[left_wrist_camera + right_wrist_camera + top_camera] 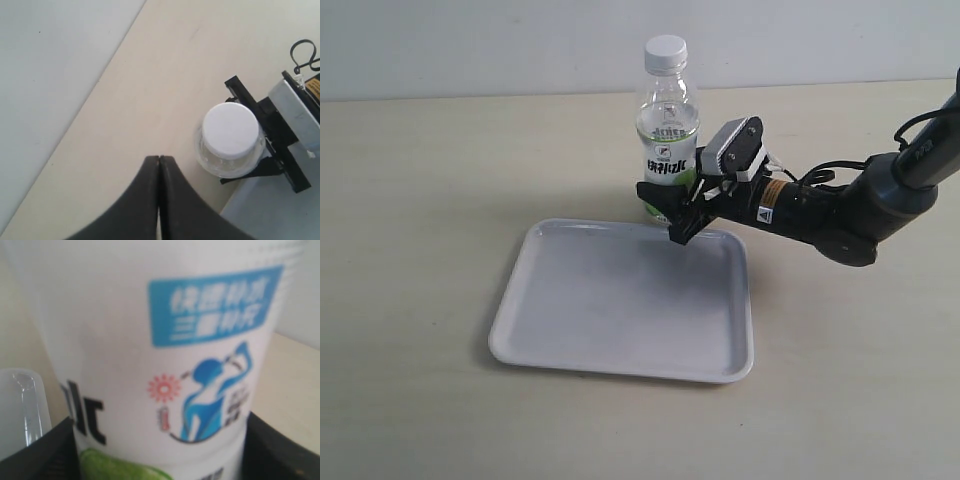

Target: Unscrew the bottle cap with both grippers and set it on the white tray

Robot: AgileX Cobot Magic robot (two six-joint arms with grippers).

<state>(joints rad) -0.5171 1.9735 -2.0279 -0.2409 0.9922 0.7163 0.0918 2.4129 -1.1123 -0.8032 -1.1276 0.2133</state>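
Observation:
The bottle [668, 140] stands upright on the table just behind the white tray [620, 300], with the white bottle cap [665, 52] on its neck. My right gripper [672, 205] is shut on the bottle's lower body; its black fingers [30, 455] sit on both sides of the label [165, 340]. In the left wrist view the cap [231, 130] appears from above, and my left gripper [159, 160] hangs over the table beside it, shut with nothing between its fingers. The left gripper is out of the exterior view.
The right arm [840, 205] reaches in from the right, low over the table, with cables behind it. A corner of the tray [280, 215] lies next to the bottle's base. A pale wall [50, 75] borders the table's far edge.

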